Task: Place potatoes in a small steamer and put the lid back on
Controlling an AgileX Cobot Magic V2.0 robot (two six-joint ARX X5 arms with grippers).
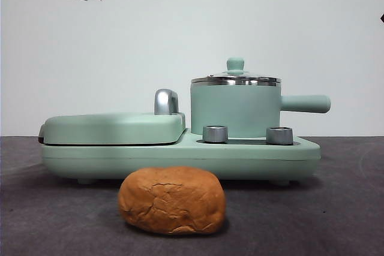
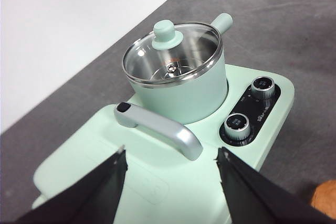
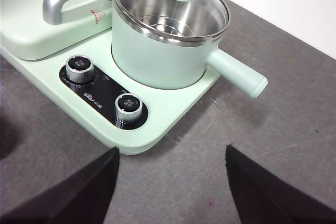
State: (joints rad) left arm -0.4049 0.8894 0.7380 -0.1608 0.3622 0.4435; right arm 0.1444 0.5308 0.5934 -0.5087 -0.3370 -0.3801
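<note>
**Dark grey table, two things resting on it**

Matte, dark grey table top, slightly mottled, running back to a white wall. Toward the far edge, standing on short feet: a mint-green cooking appliance, long and low, spanning most of the width. Nearer the front edge, just ahead of the appliance's middle and apart from it: the potatoes, one orange-brown cracked lump lying flat on the table.
</note>
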